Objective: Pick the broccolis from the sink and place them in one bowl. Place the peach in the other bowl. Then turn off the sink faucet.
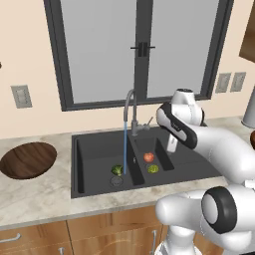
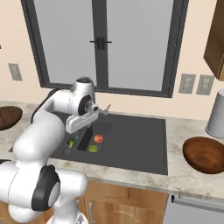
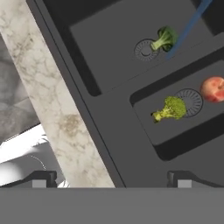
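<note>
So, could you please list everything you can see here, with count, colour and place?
Sink: one, matte black, two basins, set in the counter under the window.
Faucet: one, grey, behind the divider, blue water running into the left basin.
Broccoli: two, green; one in the left basin by its drain, one in the right basin.
Peach: one, red-orange, right basin, just behind the broccoli.
Bowls: two, dark brown wood; one on the counter left of the sink, one on the right.
Counter: one, pale marble.
Window: one, dark frame, above the sink.
Wall plates: grey, beside the window.
Container: one, grey, far right.
Gripper: one, dark tips, open, above the sink.
</note>
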Motion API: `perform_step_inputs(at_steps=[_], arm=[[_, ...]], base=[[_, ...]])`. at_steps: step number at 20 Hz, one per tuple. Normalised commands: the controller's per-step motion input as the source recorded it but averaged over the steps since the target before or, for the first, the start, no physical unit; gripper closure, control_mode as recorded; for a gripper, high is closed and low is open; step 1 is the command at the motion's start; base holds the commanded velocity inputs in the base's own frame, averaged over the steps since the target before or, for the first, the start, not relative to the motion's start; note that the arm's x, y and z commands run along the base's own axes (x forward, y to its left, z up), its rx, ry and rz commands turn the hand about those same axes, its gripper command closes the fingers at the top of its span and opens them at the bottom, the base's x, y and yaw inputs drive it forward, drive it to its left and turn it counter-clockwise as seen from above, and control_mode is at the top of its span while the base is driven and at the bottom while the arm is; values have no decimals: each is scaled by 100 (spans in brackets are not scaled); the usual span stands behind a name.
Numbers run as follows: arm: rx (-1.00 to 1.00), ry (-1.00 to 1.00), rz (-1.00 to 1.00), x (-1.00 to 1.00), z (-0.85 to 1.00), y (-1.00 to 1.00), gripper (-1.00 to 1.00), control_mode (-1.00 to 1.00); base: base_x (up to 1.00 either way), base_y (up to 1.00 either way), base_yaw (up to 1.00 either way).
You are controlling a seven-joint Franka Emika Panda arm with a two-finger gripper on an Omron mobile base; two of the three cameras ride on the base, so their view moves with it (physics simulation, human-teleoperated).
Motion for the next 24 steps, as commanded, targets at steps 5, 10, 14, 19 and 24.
perform_step_inputs(at_steps=[5,10,14,19,24], arm=[[0,0,0,4,-25,0,-100,-100],[0,0,0,8,-11,0,-100,-100],[0,0,0,8,-5,0,-100,-100],[0,-1,0,8,-8,0,-100,-100],[0,0,0,7,-12,0,-100,-100]], base=[[0,0,0],[0,0,0],[0,0,0],[0,0,0],[0,0,0]])
